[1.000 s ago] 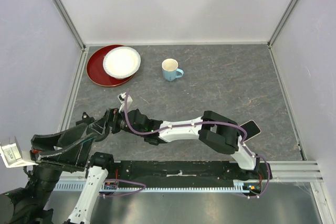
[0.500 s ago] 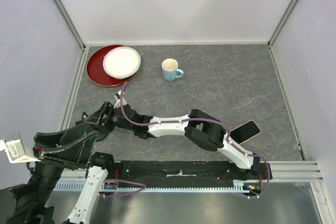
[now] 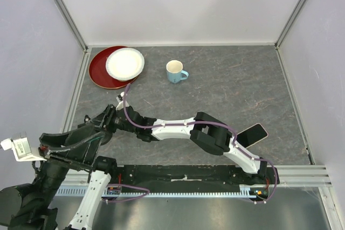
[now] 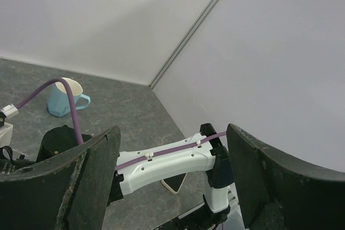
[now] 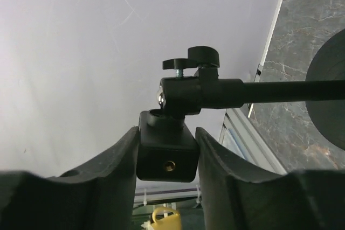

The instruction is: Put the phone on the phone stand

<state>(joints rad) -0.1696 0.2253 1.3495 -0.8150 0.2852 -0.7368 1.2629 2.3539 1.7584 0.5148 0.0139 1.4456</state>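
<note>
The phone stand (image 5: pixel 186 96) is standing near the left edge of the table (image 3: pixel 232 79). The right gripper (image 5: pixel 166 138) is clasping its black head block, pads seemingly pressing both flanks. I judge the grip should be staying square and gentle, so the disc base (image 5: pixel 329 98) is not tipping. The stand is showing a thumbscrew, joint and thin rod. The phone (image 3: pixel 252 134) is lying flat, dark face up, well apart. The left gripper (image 4: pixel 173 133) is hanging wide, holding nothing.
</note>
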